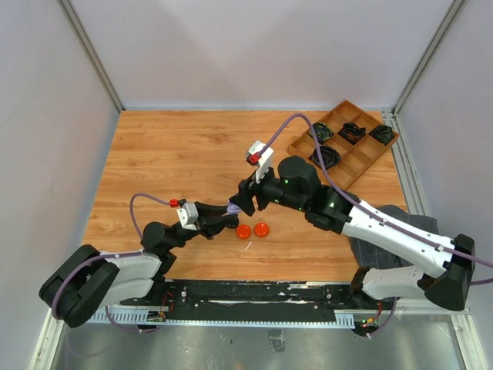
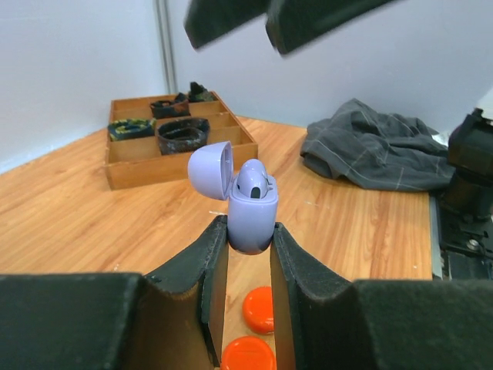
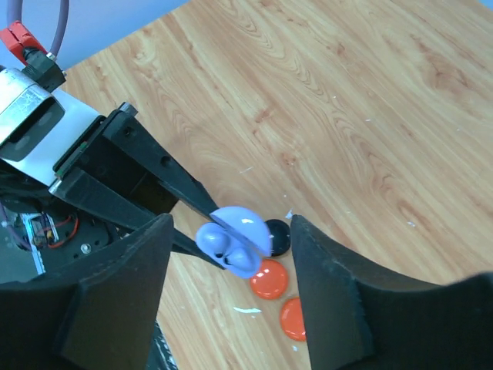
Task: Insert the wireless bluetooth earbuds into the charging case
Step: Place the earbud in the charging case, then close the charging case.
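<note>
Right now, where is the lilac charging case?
The lilac charging case sits at the centre of the left wrist view, upright with its lid open, clamped in the left gripper, with two orange discs just below it.

I look down between my right gripper's (image 3: 229, 223) spread black fingers. Below them, my left gripper (image 3: 218, 243) pinches a lilac charging case (image 3: 233, 248), lid open. Just beside it on the wooden table (image 3: 347, 116) lie two orange discs (image 3: 269, 278) and one black disc (image 3: 278, 235).
</note>
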`<state>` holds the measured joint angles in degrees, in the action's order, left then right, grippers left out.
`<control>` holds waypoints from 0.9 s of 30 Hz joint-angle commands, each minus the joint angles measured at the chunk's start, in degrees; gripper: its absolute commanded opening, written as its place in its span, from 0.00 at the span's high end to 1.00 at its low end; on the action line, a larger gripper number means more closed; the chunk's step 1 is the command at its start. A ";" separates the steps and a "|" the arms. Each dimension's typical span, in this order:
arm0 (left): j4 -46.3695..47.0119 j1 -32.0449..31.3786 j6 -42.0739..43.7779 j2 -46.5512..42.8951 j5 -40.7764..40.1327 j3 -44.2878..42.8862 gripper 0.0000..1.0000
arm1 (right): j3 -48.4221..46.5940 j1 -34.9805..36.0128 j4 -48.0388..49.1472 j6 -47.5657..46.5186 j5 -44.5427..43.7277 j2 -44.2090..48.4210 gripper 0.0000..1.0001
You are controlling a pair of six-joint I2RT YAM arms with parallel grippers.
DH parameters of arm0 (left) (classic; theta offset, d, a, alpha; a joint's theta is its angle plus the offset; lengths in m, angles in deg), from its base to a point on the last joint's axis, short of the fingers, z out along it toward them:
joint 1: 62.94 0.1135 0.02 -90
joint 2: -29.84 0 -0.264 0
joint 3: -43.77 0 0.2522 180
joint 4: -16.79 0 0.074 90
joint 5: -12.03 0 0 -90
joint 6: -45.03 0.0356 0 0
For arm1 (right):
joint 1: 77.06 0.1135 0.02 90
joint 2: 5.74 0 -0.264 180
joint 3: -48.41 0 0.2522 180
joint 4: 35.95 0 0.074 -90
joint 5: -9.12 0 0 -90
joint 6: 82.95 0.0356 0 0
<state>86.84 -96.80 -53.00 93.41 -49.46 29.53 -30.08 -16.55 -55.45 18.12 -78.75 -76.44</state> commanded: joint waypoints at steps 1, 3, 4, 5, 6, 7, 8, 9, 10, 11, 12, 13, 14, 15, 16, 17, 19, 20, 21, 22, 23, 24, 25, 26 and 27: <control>4.49 -0.06 -1.22 1.96 4.80 1.71 1.00 | -2.63 -6.52 -6.25 -5.19 14.86 1.50 0.33; 5.26 -0.06 -1.90 2.52 6.51 1.26 1.00 | -2.74 -8.46 -7.37 -6.66 19.37 1.29 0.28; 5.22 -0.06 -2.10 2.72 7.30 1.09 1.00 | -2.61 -9.00 -7.88 -7.68 21.33 1.03 0.24; 5.27 -0.06 -2.23 2.84 7.88 0.89 1.00 | -2.58 -9.53 -8.33 -8.46 23.01 0.73 0.21; 5.34 -0.06 -2.33 3.08 8.19 0.79 1.00 | -2.35 -9.90 -8.56 -9.04 24.74 0.40 0.19; 5.54 -0.06 -2.40 3.28 8.36 0.74 1.00 | -2.15 -10.45 -8.66 -9.53 26.57 -0.08 0.17; 5.89 -0.06 -2.49 3.58 8.41 0.73 1.00 | -1.90 -10.88 -8.75 -9.77 27.92 -0.59 0.15; 6.23 -0.10 -2.63 3.78 8.60 0.73 1.00 | -1.71 -11.22 -8.68 -9.98 28.73 -1.11 0.15; 6.49 -0.06 -2.79 4.04 8.78 0.73 1.00 | -1.37 -11.55 -8.71 -10.30 29.37 -1.71 0.14; 6.68 -0.07 -2.92 4.31 8.81 0.66 1.00 | -1.20 -11.83 -8.72 -10.62 30.05 -2.49 0.14; 6.88 -0.06 -3.11 4.50 8.84 0.65 1.00 | -1.12 -12.04 -8.70 -10.83 30.91 -3.05 0.13; 7.02 -0.06 -3.29 4.76 8.67 0.57 1.00 | -1.04 -12.14 -8.68 -11.08 32.27 -3.66 0.12; 7.24 -0.06 -3.45 4.99 8.67 0.56 1.00 | -0.97 -12.17 -8.72 -11.34 33.03 -4.12 0.12; 7.57 -0.06 -3.70 5.19 8.54 0.56 1.00 | -0.83 -12.19 -8.69 -11.58 33.37 -4.62 0.11; 8.09 -0.06 -3.99 5.46 8.45 0.63 1.00 | -0.67 -12.21 -8.68 -11.80 33.44 -5.16 0.11; 8.55 -0.06 -4.19 5.69 8.32 0.69 1.00 | -0.50 -12.25 -8.73 -12.10 33.79 -5.61 0.11; 9.74 -0.06 -4.63 6.26 8.10 0.90 1.00 | -0.23 -12.39 -8.70 -12.38 34.83 -6.65 0.11; 10.05 -0.06 -4.78 6.48 7.94 0.91 1.00 | -0.16 -12.43 -8.79 -12.45 35.67 -7.18 0.11; 10.28 -0.06 -4.98 6.74 7.76 0.91 1.00 | -0.10 -12.43 -8.87 -12.59 36.74 -7.63 0.11; 10.33 -0.06 -5.12 6.88 7.52 0.90 1.00 | -0.08 -12.50 -8.93 -12.72 37.68 -7.97 0.11; 10.39 -0.06 -5.33 7.06 7.26 0.91 1.00 | 0.03 -12.52 -8.90 -12.80 38.34 -8.33 0.11; 10.44 -0.08 -5.53 7.23 6.91 0.91 1.00 | 0.04 -12.49 -9.22 -12.89 38.79 -8.66 0.11; 10.47 -0.06 -5.69 7.40 6.46 0.91 1.00 | -0.02 -12.52 -9.59 -13.03 39.21 -9.05 0.11; 10.38 -0.06 -5.80 7.48 5.97 0.91 1.00 | -0.14 -12.45 -10.11 -13.25 39.75 -9.27 0.12; 10.15 -0.06 -5.89 7.53 5.42 0.87 1.00 | -0.27 -12.47 -10.51 -13.45 40.35 -9.44 0.12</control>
<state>90.40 -96.82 -58.18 100.41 -42.31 29.53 -30.52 -28.35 -64.56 6.60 -42.68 -85.20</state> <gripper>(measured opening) 0.285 0.886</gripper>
